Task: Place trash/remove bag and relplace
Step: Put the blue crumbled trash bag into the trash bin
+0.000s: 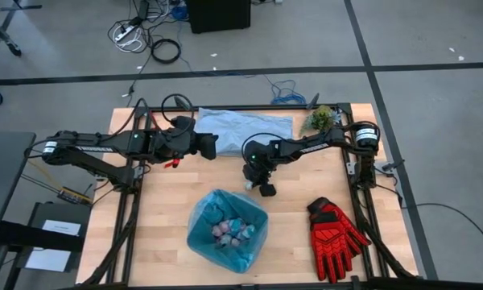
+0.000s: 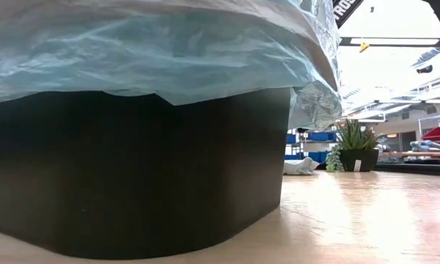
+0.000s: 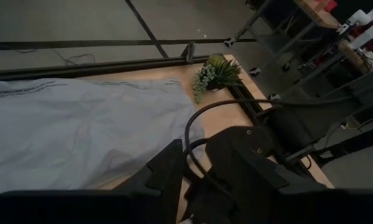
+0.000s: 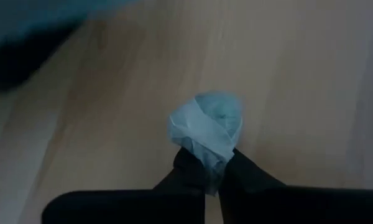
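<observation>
The bin lined with the cyan bag (image 1: 225, 234) stands near the table's front middle, with several pink, blue and white trash wads (image 1: 229, 229) inside. In the low view the bag (image 2: 147, 51) drapes over the black bin's (image 2: 132, 169) rim. My right gripper (image 1: 258, 184) is just beyond the bin, pointing steeply down and shut on one pale trash wad (image 4: 208, 127). My left gripper (image 1: 209, 147) hovers at the back left, over a grey-blue plastic bag (image 1: 243, 129) that lies flat on the table. My right gripper pinches the pale wad by its near lower part (image 4: 210, 158) between its two fingertips. The fingers slant down at it from the far right. The rest of the wad bulges out beyond the tips, low over the wood; whether it rests on the table I cannot tell.
A red and black glove (image 1: 336, 238) lies at the front right. A small green plant (image 1: 320, 119) stands at the back right corner, next to the grey-blue bag (image 3: 81, 130). Bare wood stretches between the bin and the glove.
</observation>
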